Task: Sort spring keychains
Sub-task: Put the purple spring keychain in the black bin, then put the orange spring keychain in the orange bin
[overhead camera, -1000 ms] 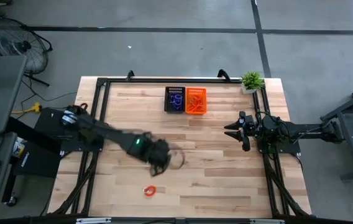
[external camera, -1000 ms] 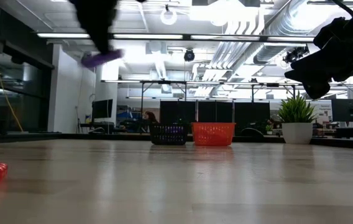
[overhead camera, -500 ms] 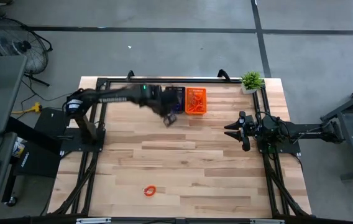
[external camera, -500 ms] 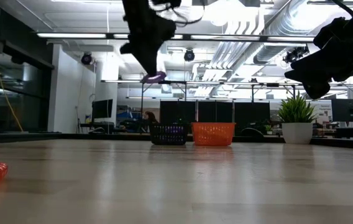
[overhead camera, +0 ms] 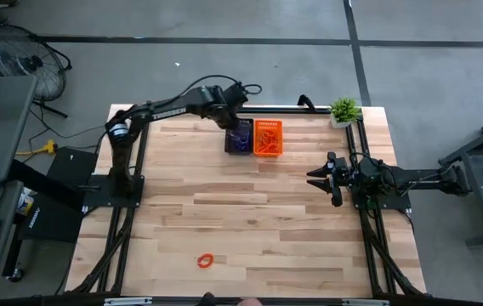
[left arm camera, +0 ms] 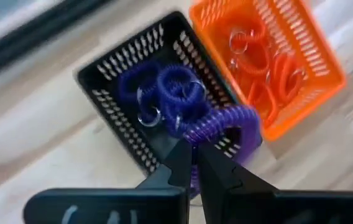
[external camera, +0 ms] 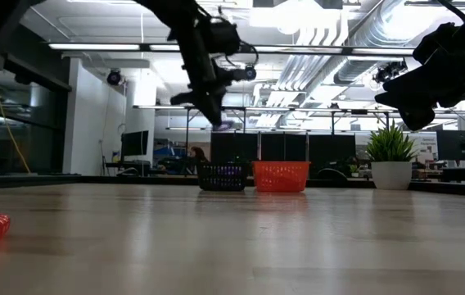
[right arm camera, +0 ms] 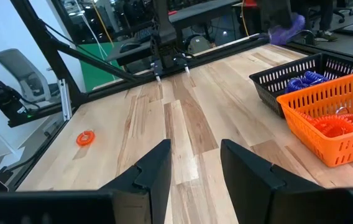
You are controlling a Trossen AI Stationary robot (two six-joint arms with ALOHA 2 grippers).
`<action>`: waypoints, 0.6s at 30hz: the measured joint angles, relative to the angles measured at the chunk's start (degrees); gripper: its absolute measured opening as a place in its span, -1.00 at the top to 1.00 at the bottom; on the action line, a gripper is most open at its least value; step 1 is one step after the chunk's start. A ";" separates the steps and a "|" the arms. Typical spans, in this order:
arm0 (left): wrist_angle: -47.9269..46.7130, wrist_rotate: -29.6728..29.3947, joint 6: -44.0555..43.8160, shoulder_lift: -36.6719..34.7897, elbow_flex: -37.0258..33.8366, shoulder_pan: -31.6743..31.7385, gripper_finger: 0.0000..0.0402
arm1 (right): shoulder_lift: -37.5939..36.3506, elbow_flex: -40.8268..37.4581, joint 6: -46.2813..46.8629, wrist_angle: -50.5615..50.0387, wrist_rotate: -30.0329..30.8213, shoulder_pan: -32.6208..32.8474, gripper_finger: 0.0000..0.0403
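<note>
Carrying a purple coiled plastic spring keychain (left arm camera: pixel 223 124), the left end effector (left arm camera: pixel 194 163) is clenched on the coil and hangs right above the black slotted plastic basket (left arm camera: pixel 111 109) at the far middle of the light wooden desk (overhead camera: pixel 250 229). That basket already holds several purple coils (left arm camera: pixel 164 87); the orange slotted plastic basket (left arm camera: pixel 313 59) touching it on one side holds orange coils (left arm camera: pixel 270 68). Step in hand looks like the drop-off of a purple piece. Next move likely calls for letting go over the black basket, keeping clear of the orange one, since the held coil overhangs the shared wall. One orange coiled spring keychain (overhead camera: pixel 205 260) lies loose near the front edge of the desk, well apart from both baskets, probably next pick. Right end effector (right arm camera: pixel 192 168) waits at the right side of the desk, fingers spread, grasping nothing.
</note>
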 joint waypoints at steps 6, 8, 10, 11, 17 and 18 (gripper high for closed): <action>-1.95 3.71 -0.46 5.70 4.64 0.91 0.92 | 0.00 0.00 0.00 0.00 0.01 0.00 0.34; -3.89 3.70 -0.48 6.88 5.71 1.20 0.87 | 0.00 0.00 0.02 0.00 0.02 -0.02 0.34; -3.26 3.59 -0.46 7.66 6.84 1.23 0.79 | 0.00 -0.01 0.01 -0.01 0.02 -0.01 0.34; -4.06 3.57 -0.46 7.70 6.88 1.23 0.74 | 0.00 0.00 0.02 0.00 0.00 0.00 0.34; -5.61 1.75 -0.43 7.75 6.93 1.21 0.49 | 0.00 0.00 0.01 0.00 0.02 0.00 0.34; -5.97 1.58 -0.41 7.75 6.93 1.21 0.46 | 0.00 0.00 0.02 0.00 0.02 -0.02 0.34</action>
